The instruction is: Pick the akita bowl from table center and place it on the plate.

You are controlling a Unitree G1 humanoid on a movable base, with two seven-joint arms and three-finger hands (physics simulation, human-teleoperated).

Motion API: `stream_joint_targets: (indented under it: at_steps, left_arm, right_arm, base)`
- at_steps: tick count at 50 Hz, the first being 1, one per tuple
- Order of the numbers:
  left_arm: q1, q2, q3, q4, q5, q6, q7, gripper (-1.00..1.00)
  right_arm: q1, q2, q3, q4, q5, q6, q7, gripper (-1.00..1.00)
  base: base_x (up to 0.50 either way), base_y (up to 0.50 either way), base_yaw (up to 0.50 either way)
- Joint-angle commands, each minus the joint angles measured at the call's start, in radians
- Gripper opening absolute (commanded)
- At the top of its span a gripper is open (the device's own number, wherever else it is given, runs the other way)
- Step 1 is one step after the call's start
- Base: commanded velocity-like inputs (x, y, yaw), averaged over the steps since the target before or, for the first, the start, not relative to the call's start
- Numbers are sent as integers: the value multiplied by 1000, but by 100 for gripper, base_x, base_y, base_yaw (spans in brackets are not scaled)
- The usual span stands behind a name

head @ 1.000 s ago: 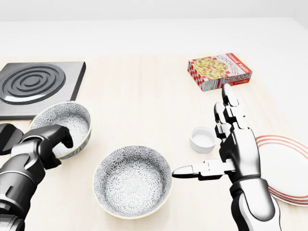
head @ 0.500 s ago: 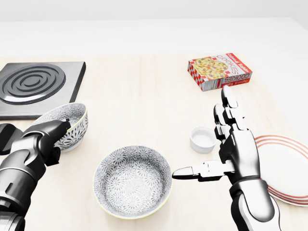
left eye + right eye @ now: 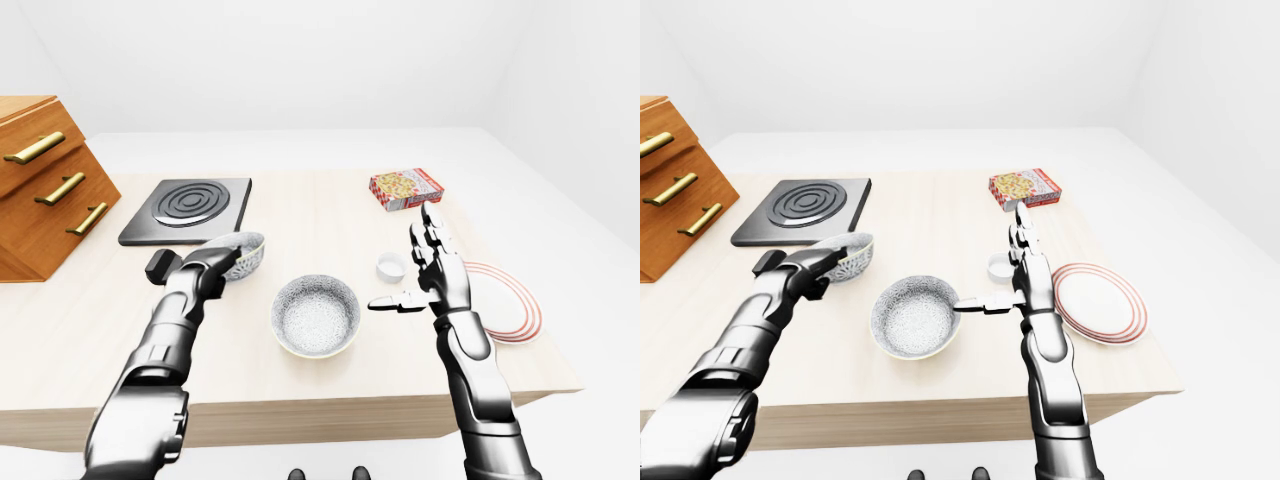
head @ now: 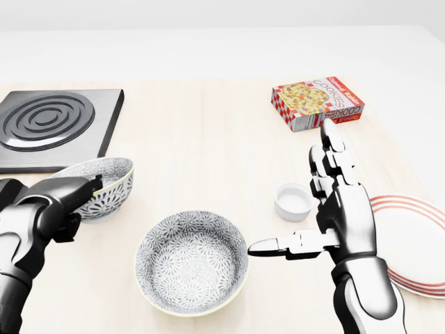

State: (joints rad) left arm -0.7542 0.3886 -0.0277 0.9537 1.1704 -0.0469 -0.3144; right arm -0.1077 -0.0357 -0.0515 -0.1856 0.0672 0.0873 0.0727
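Note:
Two grey-patterned akita bowls show in the head view. One bowl [image 4: 191, 263] sits on the table at bottom centre, nothing inside. The other bowl [image 4: 104, 181] is at the left, slightly tilted, its near rim pinched by my left hand [image 4: 83, 189], whose fingers are closed on it. My right hand [image 4: 313, 216] is open just right of the centre bowl, fingers pointing up the view and thumb pointing at the bowl's rim, not touching. The white plate with red rings [image 4: 417, 240] lies at the right edge, partly behind my right forearm.
A small white ramekin [image 4: 292, 200] stands between my right hand and the centre bowl's upper right. A cookie box [image 4: 316, 104] lies top right, a black hotplate [image 4: 49, 125] top left. A wooden drawer cabinet [image 3: 40, 180] is at the table's left end.
My left hand has tipped the left bowl up by its rim and shifted it slightly right, so its side now faces the camera. The right hand and centre bowl have stayed put.

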Motion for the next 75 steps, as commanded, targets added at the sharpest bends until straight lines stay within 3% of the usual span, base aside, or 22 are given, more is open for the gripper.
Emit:
stream_joint_targets:
  at_steps: [1,3,12,17,25,36,49,59,75]
  left_arm:
    - [268,39,142,-722,48,-40,-352,-100]
    - [282,45,171,-813,31,-40,-384,-100]
    - [298,53,224,-1047,-15,-40,-384,-100]
    - [273,50,221,-1068,-40,-40,-384,-100]
    - [278,-1,187,-1127,-40,-40,-384,-100]
    - [238,-47,147,-1144,-45,-40,-384,-100]
    - [279,-146,92,-1324,-20,-40,-384,-100]
    - [320,-205,49,-1362,-20,-40,-384,-100]
    - [366,-230,31,-1370,-26,-40,-384,-100]
  right_arm:
    - [-1,0,0,-14,0,0,-1,100]
    - [-3,1,4,-19,-3,0,-3,100]
    - [-4,5,15,-33,-11,0,-7,100]
    - [-10,6,18,-40,-18,0,-7,100]
    - [-82,-36,17,-66,-106,0,32,100]
    - [-323,-137,31,-12,-359,0,243,100]
    - [-410,-122,36,12,-548,0,442,100]
    - [-498,-78,69,158,-622,0,410,100]
    - [-553,-64,69,274,-665,0,378,100]
  base:
    - [0,0,0]
    - [0,0,0]
    - [0,0,0]
    - [0,0,0]
    - [0,0,0]
    - [0,0,0]
    - [0,0,0]
    - [0,0,0]
    - [0,0,0]
